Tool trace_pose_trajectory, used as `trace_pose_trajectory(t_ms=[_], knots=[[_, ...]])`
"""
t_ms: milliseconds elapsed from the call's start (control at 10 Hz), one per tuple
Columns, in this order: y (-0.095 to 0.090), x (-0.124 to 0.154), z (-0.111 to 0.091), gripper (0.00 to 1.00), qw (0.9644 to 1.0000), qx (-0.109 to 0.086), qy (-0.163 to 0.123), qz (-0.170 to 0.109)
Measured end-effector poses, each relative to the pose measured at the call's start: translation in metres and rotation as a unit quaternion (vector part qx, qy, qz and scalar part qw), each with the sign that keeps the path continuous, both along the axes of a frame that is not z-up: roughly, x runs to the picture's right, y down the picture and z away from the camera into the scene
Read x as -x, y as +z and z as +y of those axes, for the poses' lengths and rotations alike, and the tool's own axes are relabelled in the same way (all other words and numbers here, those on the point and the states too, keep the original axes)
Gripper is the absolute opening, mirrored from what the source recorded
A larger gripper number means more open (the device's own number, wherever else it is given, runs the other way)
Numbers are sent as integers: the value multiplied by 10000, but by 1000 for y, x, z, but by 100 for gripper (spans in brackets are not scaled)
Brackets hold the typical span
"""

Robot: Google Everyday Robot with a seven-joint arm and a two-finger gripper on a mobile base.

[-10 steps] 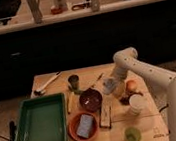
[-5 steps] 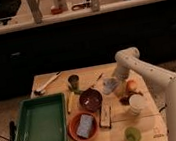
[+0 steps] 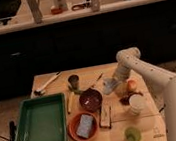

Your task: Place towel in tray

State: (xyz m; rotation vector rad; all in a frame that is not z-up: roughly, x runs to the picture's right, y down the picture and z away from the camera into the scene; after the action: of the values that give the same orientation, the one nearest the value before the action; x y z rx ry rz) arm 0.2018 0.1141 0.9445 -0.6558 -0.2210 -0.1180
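The green tray (image 3: 37,126) sits at the table's front left, with nothing in it. My gripper (image 3: 109,86) is low over the table's right middle, on the white arm (image 3: 131,65) that comes in from the right. A pale bluish cloth-like patch, probably the towel (image 3: 107,88), lies right at the gripper. I cannot tell whether it is held. A folded blue-grey item (image 3: 84,126) lies in an orange bowl (image 3: 75,134) just right of the tray.
A dark bowl (image 3: 90,100), a dark cup (image 3: 73,81), a white cup (image 3: 136,104), a green cup (image 3: 133,135), an orange fruit (image 3: 131,85), a wooden block (image 3: 106,116) and a white utensil (image 3: 47,84) crowd the table. A black counter runs behind.
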Motion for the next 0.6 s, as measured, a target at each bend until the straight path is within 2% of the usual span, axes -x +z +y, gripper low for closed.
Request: trace_pose_trajectory(t_ms=[100, 300, 600], knots=[[2, 16, 0, 80, 9999, -29, -89, -117], [3, 26, 0, 79, 9996, -50, -171, -213], [7, 30, 2, 52, 9991, -67, -273, -312]])
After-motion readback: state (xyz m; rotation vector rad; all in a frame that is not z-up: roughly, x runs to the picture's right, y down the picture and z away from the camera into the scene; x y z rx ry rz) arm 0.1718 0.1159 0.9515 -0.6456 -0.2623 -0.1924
